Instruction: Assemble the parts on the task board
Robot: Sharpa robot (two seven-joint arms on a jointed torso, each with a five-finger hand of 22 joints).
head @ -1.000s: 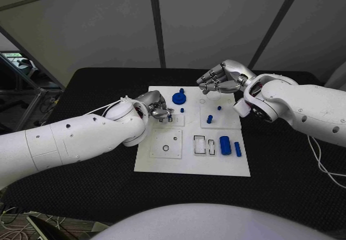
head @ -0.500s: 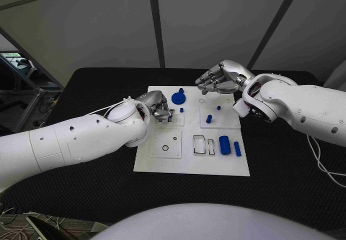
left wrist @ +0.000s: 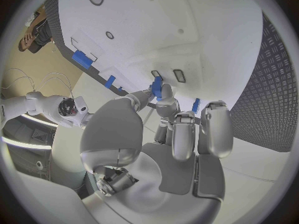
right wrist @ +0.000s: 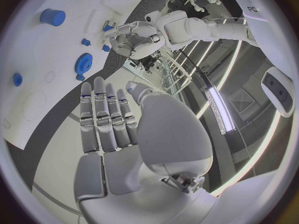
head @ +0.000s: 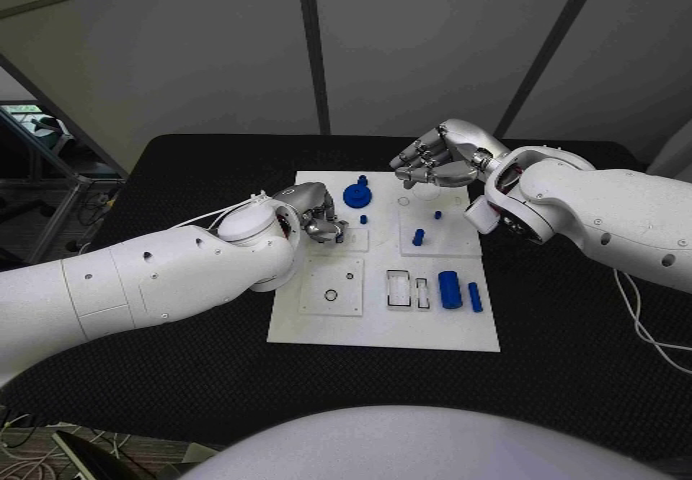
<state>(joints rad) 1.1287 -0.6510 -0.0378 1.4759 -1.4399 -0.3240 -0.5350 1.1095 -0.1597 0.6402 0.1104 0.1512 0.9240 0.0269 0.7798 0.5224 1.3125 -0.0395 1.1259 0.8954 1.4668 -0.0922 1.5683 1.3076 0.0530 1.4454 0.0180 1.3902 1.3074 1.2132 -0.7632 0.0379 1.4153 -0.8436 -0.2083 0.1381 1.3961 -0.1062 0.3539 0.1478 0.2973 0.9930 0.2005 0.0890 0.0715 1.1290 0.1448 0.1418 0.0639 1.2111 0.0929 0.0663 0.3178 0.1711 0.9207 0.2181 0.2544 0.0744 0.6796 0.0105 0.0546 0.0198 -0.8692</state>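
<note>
Left robot hand [head: 320, 222] sits low on the task board [head: 375, 335] around its 10 o'clock area, pinching a small blue part [left wrist: 157, 87] between thumb and fingertip just above the board's rectangular slots. Right robot hand [head: 437, 158] hovers over the board's far edge near 1 o'clock, fingers curled in, grasping nothing. Blue gear [head: 358, 194] lies at 12 o'clock, blue peg [head: 418, 238] near centre, blue cylinder [head: 450, 289] and thin blue bar [head: 475, 297] at 4 o'clock, all on the board on the black desk [head: 188, 370].
</note>
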